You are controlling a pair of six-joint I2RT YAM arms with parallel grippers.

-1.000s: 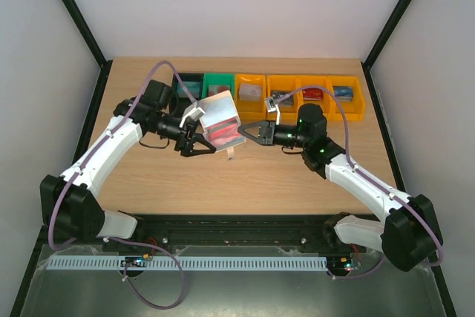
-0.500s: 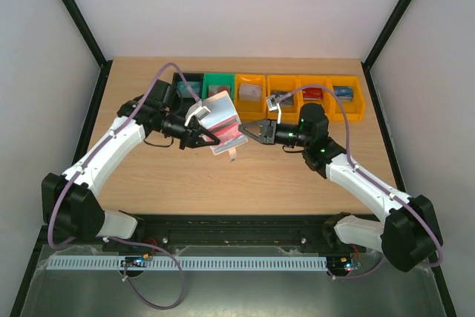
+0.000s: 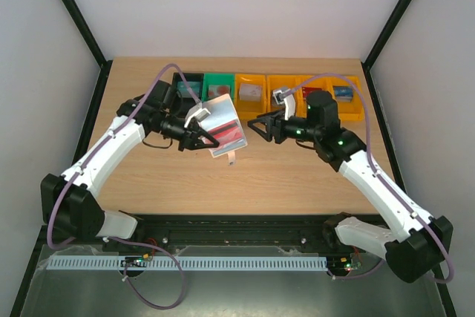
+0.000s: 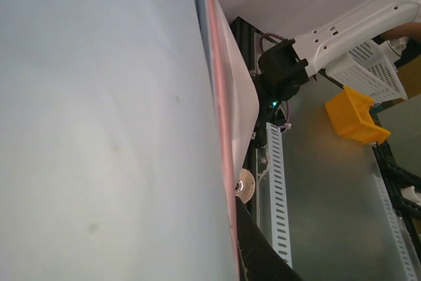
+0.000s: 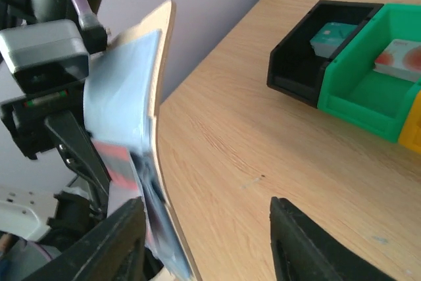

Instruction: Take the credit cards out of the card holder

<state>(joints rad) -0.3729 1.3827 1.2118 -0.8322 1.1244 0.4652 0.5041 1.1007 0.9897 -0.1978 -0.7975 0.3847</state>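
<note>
Red shows through the holder point(image 3: 220, 116): a card point(image 3: 231, 137) sits tucked in its sleeve. The left gripper point(image 3: 202, 139) is clamped on the holder's edge, keeping it tilted above the table point(image 3: 297, 183). The right gripper point(image 3: 260, 128) hangs just beside it, jaws apart and empty. With only one edge pinched, I reckon a tug on the card could twist the holder loose, or nip the sleeve too.
</note>
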